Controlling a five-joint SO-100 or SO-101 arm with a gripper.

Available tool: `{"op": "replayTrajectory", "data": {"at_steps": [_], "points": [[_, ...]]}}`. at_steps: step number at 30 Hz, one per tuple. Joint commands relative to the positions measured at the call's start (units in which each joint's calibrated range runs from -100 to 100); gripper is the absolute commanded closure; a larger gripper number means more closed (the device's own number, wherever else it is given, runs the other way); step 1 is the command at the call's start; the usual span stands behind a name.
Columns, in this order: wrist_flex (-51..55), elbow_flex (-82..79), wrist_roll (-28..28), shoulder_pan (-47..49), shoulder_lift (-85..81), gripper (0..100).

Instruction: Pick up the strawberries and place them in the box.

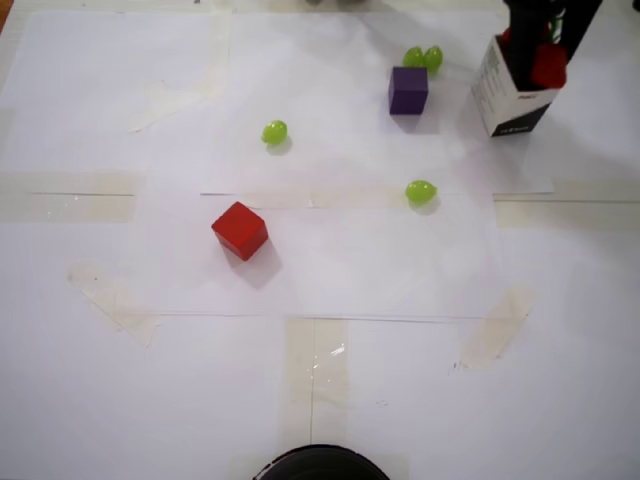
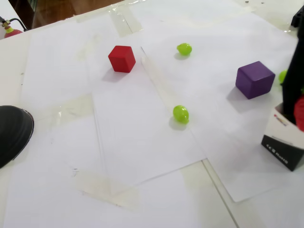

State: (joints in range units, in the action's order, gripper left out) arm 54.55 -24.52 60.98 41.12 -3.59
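- The gripper [image 1: 547, 62] is down at the mouth of the box [image 1: 505, 98], top right corner in the overhead view, with its two dark fingers [image 1: 527, 25] on either side of a red strawberry [image 1: 550, 66]. Looks like it's pinching the berry, right at the box opening.
- In the fixed view the same thing sits at the far right edge: dark finger [image 2: 293, 85], a bit of red strawberry [image 2: 299, 112], and the white box [image 2: 285, 140] with its black band underneath.
- Can't tell how many berries are already inside, the gripper blocks the mouth.
- Purple cube [image 1: 407, 90] sits just left of the box, with two green grapes [image 1: 422, 57] touching each other right behind it.
- Another grape [image 1: 275, 131] is off to the left, one more [image 1: 421, 191] nearer the middle.
- Red cube [image 1: 240, 230] sits by itself, well apart from the box.
- White paper sheets [image 1: 330, 380] taped down all over the table.
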Motion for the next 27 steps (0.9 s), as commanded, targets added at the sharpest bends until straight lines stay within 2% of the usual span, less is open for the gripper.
{"op": "replayTrajectory", "data": {"at_steps": [1, 7, 11, 16, 27], "points": [[-6.67, -4.66, 0.98, 0.71, -0.71, 91], [-3.89, -2.38, 1.66, 0.94, -1.48, 82], [9.10, 6.43, 2.54, 1.08, -1.14, 80], [18.33, 13.16, 2.59, 0.71, -1.40, 78], [20.13, 19.34, 1.12, -0.17, -1.91, 75]]}}
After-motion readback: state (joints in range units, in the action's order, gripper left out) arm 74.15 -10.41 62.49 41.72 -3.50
